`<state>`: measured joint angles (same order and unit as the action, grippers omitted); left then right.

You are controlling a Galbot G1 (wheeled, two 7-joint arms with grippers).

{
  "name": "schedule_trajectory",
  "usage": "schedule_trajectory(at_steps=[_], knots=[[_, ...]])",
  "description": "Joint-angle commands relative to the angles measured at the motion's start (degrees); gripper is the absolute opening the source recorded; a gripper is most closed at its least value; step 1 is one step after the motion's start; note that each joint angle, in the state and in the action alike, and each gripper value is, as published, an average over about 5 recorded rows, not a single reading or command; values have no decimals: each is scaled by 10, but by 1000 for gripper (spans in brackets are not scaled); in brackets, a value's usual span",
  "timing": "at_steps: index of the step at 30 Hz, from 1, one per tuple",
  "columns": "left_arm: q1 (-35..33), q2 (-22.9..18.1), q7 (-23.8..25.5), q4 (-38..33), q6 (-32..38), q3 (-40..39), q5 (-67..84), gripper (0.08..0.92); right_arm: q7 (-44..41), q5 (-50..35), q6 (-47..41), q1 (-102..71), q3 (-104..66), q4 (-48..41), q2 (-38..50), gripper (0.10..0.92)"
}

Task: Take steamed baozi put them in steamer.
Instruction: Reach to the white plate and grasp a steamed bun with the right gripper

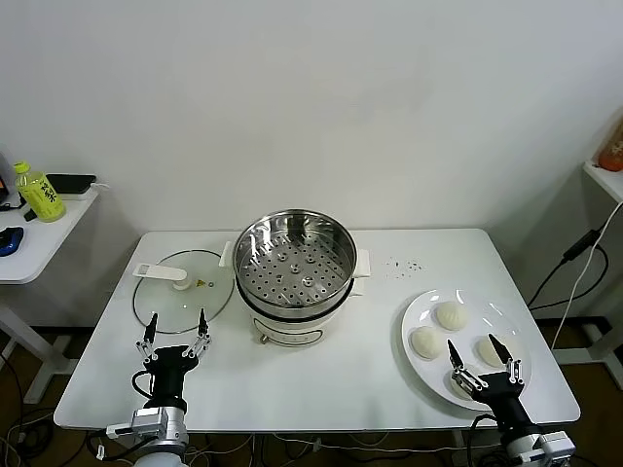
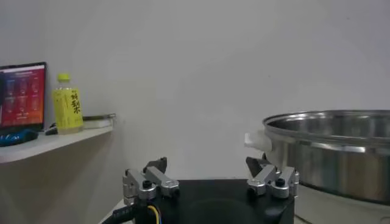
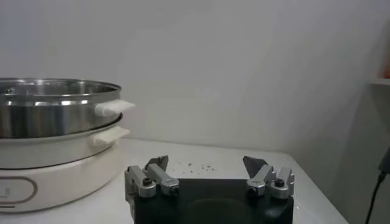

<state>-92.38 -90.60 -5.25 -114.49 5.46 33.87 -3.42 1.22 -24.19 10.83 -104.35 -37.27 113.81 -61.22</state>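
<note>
Four steamed baozi (image 1: 450, 315) are seen on a plate (image 1: 424, 309) at four o'clock of the empty steamer (image 1: 295, 269), with the right gripper (image 1: 485, 357) poised wide-jawed over them, while the left gripper (image 1: 173, 336) waits wide-jawed at seven o'clock.

A plain white wall (image 1: 311, 97) backs the white table (image 1: 321, 379), with a side desk (image 1: 39, 238) beside it.

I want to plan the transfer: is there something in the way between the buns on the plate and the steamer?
Nothing visible. The baozi lie on the plate, and only bare table separates them from the steamer. Its glass lid lies off on the far side. The open right gripper is at the plate.
</note>
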Motion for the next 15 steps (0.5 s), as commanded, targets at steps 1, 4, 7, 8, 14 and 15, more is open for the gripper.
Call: schedule_trajectory(at_steps=[1,4,7,8,14,15], knots=[[0,1,0,0,1,0,1,823,-7,7,-2,9,-5,-1,3,823],[0,2,1,-1,1,-1,1,823,-26,20,-6,28,-17,-7,13,823],[-1,6,3,-1,2,-3,0,823,-63,30,-18,62,-38,-19,35,823],[-1,8,3,-1,3,-4,-1,823,-76,33,-24,74,-45,-23,45,823],[2,11,8,0,6,-8,-4,823,-127,60,-79,157,-49,-51,105,823],[3,10,10,1,7,-9,-5,823,-131,63,-93,175,-42,-55,114,823]])
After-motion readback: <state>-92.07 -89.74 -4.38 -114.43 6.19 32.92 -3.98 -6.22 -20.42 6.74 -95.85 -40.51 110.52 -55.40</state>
